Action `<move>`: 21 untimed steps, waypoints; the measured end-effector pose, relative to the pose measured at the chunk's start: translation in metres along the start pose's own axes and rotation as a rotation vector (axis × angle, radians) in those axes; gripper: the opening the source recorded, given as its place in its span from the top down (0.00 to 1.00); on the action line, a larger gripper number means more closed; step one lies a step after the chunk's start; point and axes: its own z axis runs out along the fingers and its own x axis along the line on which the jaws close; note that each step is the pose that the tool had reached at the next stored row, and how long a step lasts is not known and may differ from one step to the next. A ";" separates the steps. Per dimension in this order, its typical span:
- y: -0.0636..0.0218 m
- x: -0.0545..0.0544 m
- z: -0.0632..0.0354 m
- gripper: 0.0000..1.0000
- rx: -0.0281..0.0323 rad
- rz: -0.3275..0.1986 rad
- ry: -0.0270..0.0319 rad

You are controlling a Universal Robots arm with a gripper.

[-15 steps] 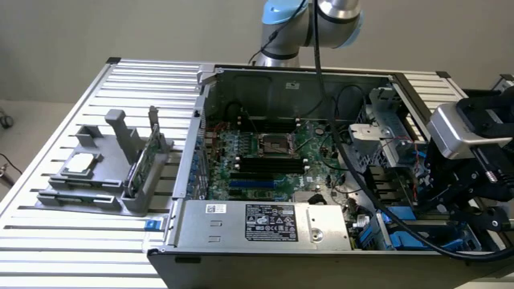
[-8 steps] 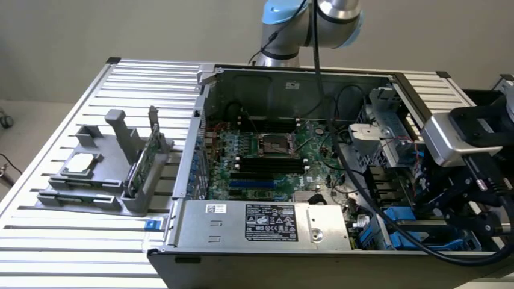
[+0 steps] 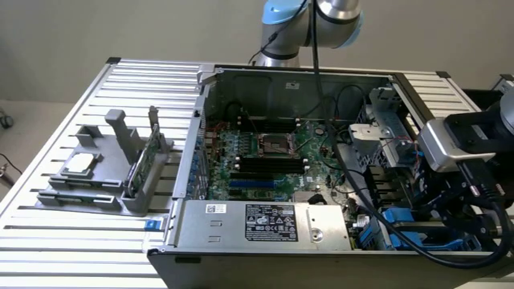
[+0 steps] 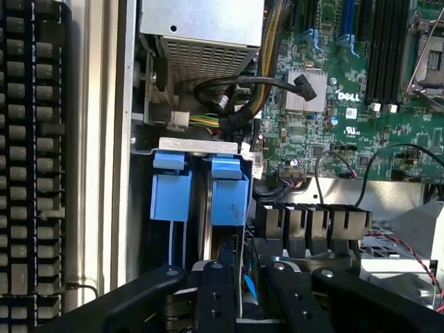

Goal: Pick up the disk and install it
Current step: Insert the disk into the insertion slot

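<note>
Disk (image 4: 248, 290) edge-on, long axis into drive bay (image 4: 198, 146) | end effector (image 4: 251, 270) part-closed, gripping it

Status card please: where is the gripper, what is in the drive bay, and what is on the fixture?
gripper: down at the drive bay, in the case corner on the exterior view's right
blue carriers: two, side by side in the bay, with a metal edge between them
disk: cannot tell which carrier is its own
case: open, motherboard exposed
fixture: on the table, at the exterior view's left, holding a square chip and an upright green card
</note>
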 end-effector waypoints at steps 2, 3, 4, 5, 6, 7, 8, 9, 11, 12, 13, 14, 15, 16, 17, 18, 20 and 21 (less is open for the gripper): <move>0.0000 0.000 0.0015 0.75 0.0022 0.000 -0.0021; 0.0001 0.000 0.0023 0.75 0.0034 0.000 -0.0028; 0.0001 0.001 0.0028 0.75 0.0047 -0.001 -0.0034; 0.0001 0.001 0.0031 0.75 0.0055 -0.001 -0.0041; 0.0001 0.001 0.0032 0.75 0.0057 -0.001 -0.0044; 0.0001 0.001 0.0036 0.75 0.0059 -0.001 -0.0048; 0.0002 0.001 0.0041 0.75 0.0071 -0.001 -0.0047; 0.0003 0.001 0.0046 0.75 0.0081 -0.001 -0.0046; 0.0003 0.001 0.0051 0.75 0.0096 -0.001 -0.0043; 0.0003 0.001 0.0050 0.75 0.0098 -0.001 -0.0047; 0.0002 0.001 0.0030 0.75 0.0100 -0.001 -0.0066; 0.0002 0.000 -0.0013 0.75 0.0101 -0.001 -0.0067; 0.0001 0.000 -0.0064 0.75 0.0100 -0.001 -0.0055; 0.0000 -0.001 -0.0106 0.75 0.0099 -0.001 -0.0058; 0.0000 -0.001 -0.0150 0.75 0.0100 -0.001 -0.0057; 0.0002 -0.002 -0.0200 0.75 0.0099 -0.001 -0.0055; 0.0014 -0.003 -0.0287 0.75 0.0100 -0.001 -0.0059; 0.0022 -0.004 -0.0333 0.75 0.0100 -0.001 -0.0059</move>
